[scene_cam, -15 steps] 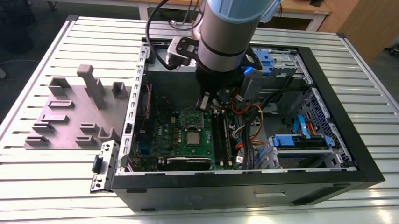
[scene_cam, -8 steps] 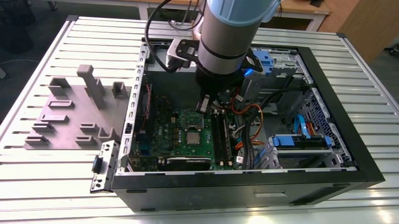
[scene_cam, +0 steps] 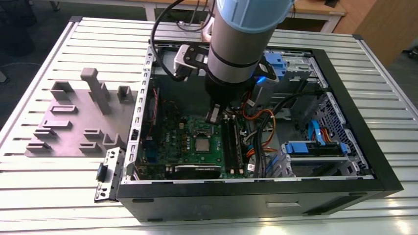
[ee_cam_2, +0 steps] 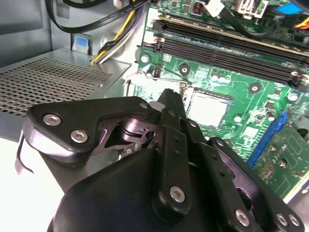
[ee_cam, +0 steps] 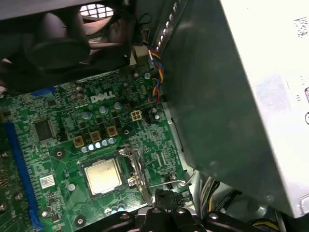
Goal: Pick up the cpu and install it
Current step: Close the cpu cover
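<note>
The cpu point(scene_cam: 203, 145) lies flat in its socket on the green motherboard point(scene_cam: 176, 139), silver top facing up, inside the open computer case. In both wrist views the cpu point(ee_cam: 102, 175) point(ee_cam_2: 207, 107) sits square in the socket frame, with the metal lever beside it. My gripper point(scene_cam: 213, 117) hangs above the board just beyond the socket, toward the back of the case. Its black fingers point(ee_cam_2: 170, 99) meet at the tips with nothing between them, and the gripper point(ee_cam: 163, 197) stands over the socket's lever side, apart from the chip.
Memory slots point(scene_cam: 232, 142) run beside the socket on the exterior view's right, with orange and black cables point(scene_cam: 258, 120) past them. A grey power supply box point(ee_cam: 231, 96) walls one side. Blue drive brackets point(scene_cam: 313, 147) fill the right bay. Grey fixture blocks point(scene_cam: 78, 122) stand on the table outside.
</note>
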Action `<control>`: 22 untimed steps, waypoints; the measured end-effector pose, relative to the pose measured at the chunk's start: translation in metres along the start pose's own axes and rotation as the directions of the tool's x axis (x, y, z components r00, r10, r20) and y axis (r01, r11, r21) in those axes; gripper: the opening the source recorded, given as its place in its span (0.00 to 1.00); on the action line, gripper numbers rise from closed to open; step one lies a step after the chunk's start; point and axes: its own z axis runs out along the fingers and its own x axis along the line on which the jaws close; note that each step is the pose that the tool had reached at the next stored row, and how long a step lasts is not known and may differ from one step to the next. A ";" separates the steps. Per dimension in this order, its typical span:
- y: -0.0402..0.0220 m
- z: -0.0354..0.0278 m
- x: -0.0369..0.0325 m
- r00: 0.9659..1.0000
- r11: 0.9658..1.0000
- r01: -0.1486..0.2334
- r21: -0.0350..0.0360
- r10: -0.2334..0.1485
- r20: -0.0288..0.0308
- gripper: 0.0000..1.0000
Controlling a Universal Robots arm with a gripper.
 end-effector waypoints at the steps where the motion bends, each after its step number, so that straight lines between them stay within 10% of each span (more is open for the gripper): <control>1: -0.0003 -0.0002 0.0011 1.000 1.000 0.001 0.000 -0.001 0.000 0.11; 22: -0.0043 -0.0036 0.0189 1.000 1.000 0.011 -0.002 -0.011 -0.001 0.11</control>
